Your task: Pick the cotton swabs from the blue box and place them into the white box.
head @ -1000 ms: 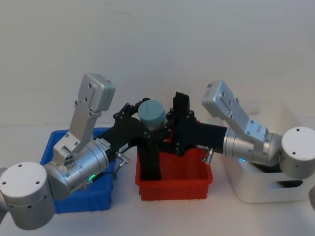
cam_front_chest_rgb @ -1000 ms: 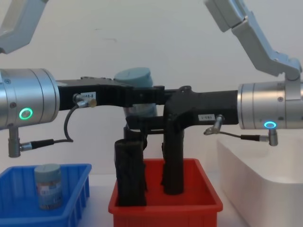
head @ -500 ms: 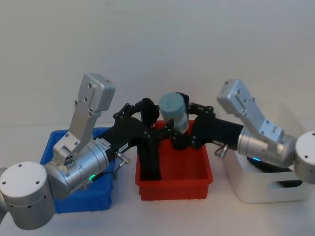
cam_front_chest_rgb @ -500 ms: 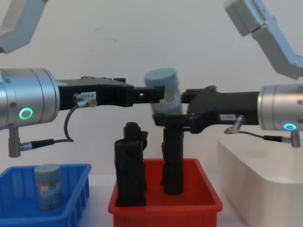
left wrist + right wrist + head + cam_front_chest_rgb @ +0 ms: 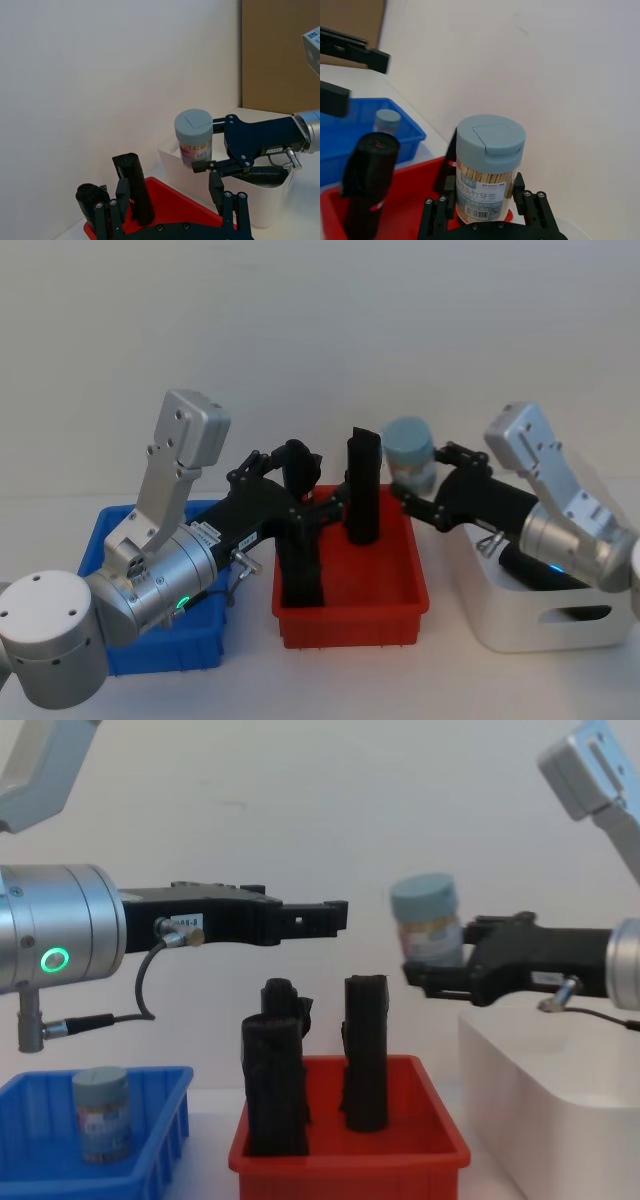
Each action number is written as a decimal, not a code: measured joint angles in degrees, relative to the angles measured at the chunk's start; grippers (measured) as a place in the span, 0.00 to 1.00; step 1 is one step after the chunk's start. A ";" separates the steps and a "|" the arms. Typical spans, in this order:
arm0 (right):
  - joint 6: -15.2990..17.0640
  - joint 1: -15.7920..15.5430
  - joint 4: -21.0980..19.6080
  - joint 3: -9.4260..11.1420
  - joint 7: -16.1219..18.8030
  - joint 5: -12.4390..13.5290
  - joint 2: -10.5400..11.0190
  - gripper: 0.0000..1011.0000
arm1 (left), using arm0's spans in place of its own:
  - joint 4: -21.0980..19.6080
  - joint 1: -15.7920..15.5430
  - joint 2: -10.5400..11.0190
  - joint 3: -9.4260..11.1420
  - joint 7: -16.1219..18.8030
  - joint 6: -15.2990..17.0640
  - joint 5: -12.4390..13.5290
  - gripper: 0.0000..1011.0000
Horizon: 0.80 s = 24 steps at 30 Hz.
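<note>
Pale blue-grey lid, clear body: one tub of toothpicks [image 5: 409, 454] clamped in the right gripper [image 5: 415, 490], in the air between red bin [image 5: 350, 610] and white box [image 5: 530, 615]. Left gripper [image 5: 318, 502], fingers apart and empty, above the red bin.

Chest view: second tub [image 5: 100, 1113] upright in the blue box [image 5: 150, 1145]. Two black rolls [image 5: 275, 1070] stand in the red bin, below the left gripper.

Left wrist view: held tub just over the white box's near rim [image 5: 172, 152].

Right wrist view: printed label band [image 5: 485, 197], wooden sticks visible inside.
</note>
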 joint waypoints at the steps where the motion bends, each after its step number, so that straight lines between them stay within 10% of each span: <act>1: 0.04 -0.16 0.00 0.11 -0.53 0.10 0.13 0.66 | 0.00 0.00 0.00 0.00 0.00 0.00 0.00 0.99; 24: 0.73 -1.66 7.40 2.83 -14.50 7.48 1.15 0.66 | 0.00 0.00 0.00 0.00 0.01 0.00 0.01 0.99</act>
